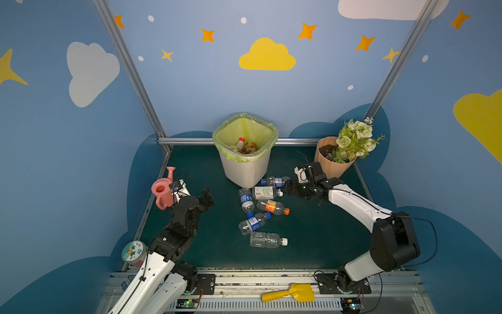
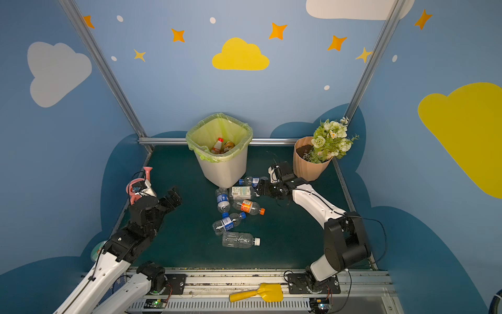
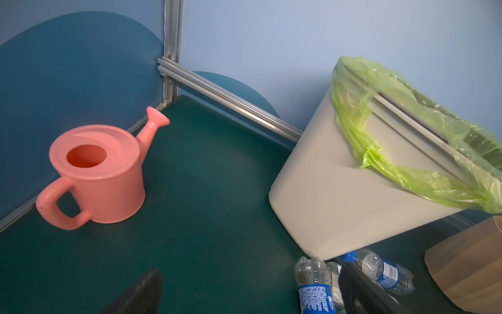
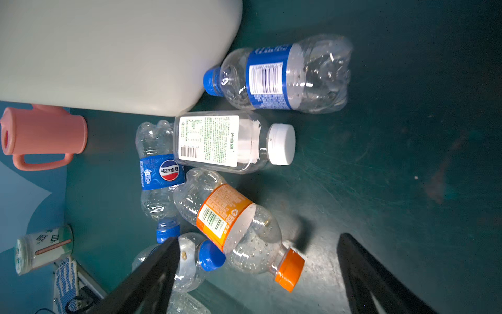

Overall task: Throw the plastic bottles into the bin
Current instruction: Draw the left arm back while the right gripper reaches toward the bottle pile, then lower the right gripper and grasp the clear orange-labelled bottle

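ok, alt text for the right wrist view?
The open right gripper hangs near plastic bottles lying on the green table: one white-capped, one orange-capped, several blue-labelled. The off-white bin stands beside them, a pink watering can beyond.

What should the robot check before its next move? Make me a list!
1. Open right gripper: ok.
2. A bottle close to it: ok, the white-cap bottle lies just ahead.
3. A bottle held: not ok, it holds nothing.
4. Upright bin with an open top: ok.
5. Room inside: ok, only a red-cap bottle and a brown bottle show in it.
6. Path free of the left gripper: ok, it is open near the watering can.
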Tool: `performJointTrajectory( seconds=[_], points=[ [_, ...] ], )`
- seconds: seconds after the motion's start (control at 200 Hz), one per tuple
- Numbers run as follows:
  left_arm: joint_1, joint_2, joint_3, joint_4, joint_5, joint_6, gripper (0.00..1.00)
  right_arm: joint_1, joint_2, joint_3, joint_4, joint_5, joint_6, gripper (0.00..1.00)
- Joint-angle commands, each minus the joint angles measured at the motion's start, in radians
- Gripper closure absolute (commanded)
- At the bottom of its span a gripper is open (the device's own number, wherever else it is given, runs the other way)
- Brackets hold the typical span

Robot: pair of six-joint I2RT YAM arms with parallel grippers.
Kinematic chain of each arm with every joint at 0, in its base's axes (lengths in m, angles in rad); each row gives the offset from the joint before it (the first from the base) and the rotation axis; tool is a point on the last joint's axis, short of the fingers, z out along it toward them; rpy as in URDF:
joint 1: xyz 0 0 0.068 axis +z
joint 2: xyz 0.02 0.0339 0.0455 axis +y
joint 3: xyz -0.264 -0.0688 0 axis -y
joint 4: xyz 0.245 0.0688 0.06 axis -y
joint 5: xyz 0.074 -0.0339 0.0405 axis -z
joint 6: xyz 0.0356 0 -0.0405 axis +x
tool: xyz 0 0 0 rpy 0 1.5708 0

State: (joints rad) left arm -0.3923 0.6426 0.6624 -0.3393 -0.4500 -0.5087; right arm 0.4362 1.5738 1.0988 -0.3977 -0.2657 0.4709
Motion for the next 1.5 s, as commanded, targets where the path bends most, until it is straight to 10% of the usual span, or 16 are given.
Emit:
performJointTrajectory(
  seconds=[0.0, 0.706, 1.496],
  points=[
    [0.007, -0.02, -0.01, -0.024, 0.003, -0.032, 0.0, 0.004, 0.049, 0.016, 0.034, -0.075, 0.009, 0.11],
    [0.01, 0.023, -0.022, -0.034, 0.102, -0.041, 0.0, -0.086, 0.171, -0.131, 0.385, -0.283, 0.118, 0.1],
    [0.01, 0.008, -0.045, -0.049, 0.096, -0.066, 0.0, 0.13, 0.203, 0.126, -0.13, -0.044, -0.477, 0.2]
  ],
)
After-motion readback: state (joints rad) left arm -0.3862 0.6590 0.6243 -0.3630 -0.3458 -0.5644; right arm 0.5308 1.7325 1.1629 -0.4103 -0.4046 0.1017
